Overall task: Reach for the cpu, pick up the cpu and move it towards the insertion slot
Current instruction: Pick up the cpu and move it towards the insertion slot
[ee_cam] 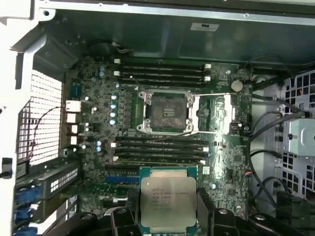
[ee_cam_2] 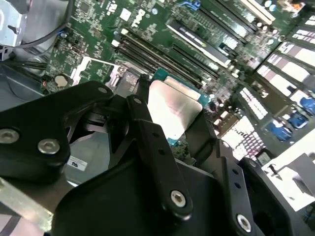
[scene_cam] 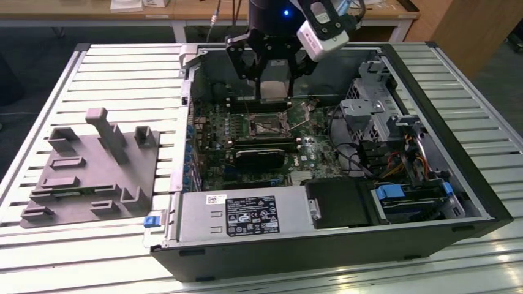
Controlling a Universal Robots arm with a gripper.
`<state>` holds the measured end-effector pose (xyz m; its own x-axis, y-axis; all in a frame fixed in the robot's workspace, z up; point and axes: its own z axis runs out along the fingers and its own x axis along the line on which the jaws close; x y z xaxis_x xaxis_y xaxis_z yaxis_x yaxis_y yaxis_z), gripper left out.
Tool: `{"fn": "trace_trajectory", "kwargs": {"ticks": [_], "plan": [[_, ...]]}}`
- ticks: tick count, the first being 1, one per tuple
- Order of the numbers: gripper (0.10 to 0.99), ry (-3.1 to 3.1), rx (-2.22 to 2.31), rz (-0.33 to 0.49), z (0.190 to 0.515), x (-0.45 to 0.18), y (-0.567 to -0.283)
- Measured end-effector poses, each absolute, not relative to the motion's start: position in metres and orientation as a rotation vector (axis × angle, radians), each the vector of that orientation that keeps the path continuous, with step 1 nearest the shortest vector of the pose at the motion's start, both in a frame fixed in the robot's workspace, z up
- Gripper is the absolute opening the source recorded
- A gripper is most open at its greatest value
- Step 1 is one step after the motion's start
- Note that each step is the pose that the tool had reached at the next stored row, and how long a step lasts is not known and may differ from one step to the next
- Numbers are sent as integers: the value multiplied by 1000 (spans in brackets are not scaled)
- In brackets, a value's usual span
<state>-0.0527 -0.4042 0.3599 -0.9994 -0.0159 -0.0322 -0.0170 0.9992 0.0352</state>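
The open computer case (scene_cam: 482, 202) lies on the slatted table (scene_cam: 122, 67) with the motherboard (scene_cam: 220, 131) inside, and the insertion slot (ee_cam: 169, 111) in the middle of the board has nothing in it. The grey moulded tray (scene_cam: 90, 177) lies on the table at the exterior view's left of the case. The gripper (ee_cam: 167, 216) is closed on the cpu (ee_cam: 169, 200), its fingers (ee_cam_2: 152, 142) pressing two opposite edges, and holds it above the board, apart from the slot.
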Motion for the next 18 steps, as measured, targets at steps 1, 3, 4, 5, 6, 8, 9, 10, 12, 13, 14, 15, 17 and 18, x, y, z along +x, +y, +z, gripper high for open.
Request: {"fn": "trace_trajectory", "kwargs": {"ticks": [1, 3, 4, 5, 6, 8, 9, 10, 12, 13, 14, 15, 17, 18], "plan": [[545, 3110, -26, 55, 359, -51, -402], [545, 3110, -25, 55, 358, -49, -399], [545, 3110, -26, 55, 358, -48, -397], [545, 3110, -26, 55, 358, -47, -395], [545, 3110, -26, 55, 357, -46, -394], [545, 3110, -26, 55, 357, -43, -390], [545, 3110, -26, 55, 357, -42, -388], [545, 3110, -26, 55, 356, -41, -387], [545, 3110, -26, 55, 356, -38, -383], [545, 3110, -26, 55, 355, -33, -371], [545, 3110, -26, 55, 355, -32, -369], [545, 3110, -26, 55, 354, -31, -366], [545, 3110, -26, 55, 354, -30, -362], [545, 3110, -26, 55, 354, -30, -360]]}}
